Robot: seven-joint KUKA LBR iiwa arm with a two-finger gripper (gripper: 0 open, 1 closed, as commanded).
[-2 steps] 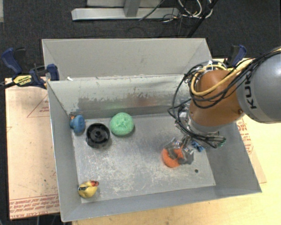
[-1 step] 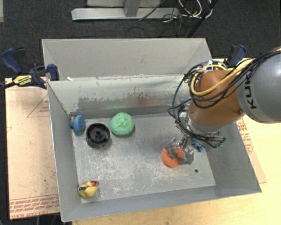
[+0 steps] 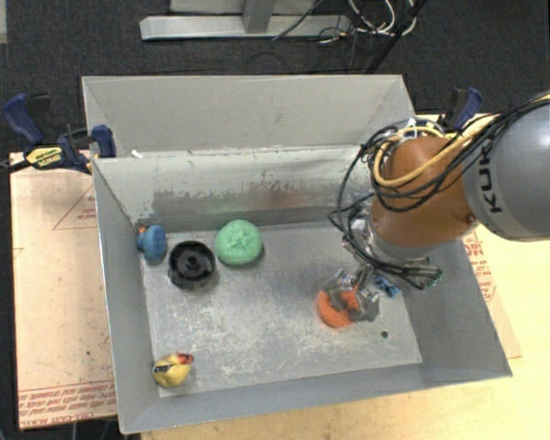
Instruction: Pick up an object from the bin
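Note:
My gripper [image 3: 355,298] is low over the right part of the bin floor, under the orange-covered wrist. Its fingers are down at a small round orange thing [image 3: 332,311] that lies on the floor there. Part of that orange thing is covered by the fingers. Whether it sits between them or beside them, I cannot tell.
Along the back left of the floor lie a green ball [image 3: 238,242], a black round ring-shaped piece [image 3: 193,263] and a small blue thing [image 3: 152,241]. A small yellow toy with a red spot [image 3: 172,369] lies near the front left corner. The right bin wall is close to the wrist.

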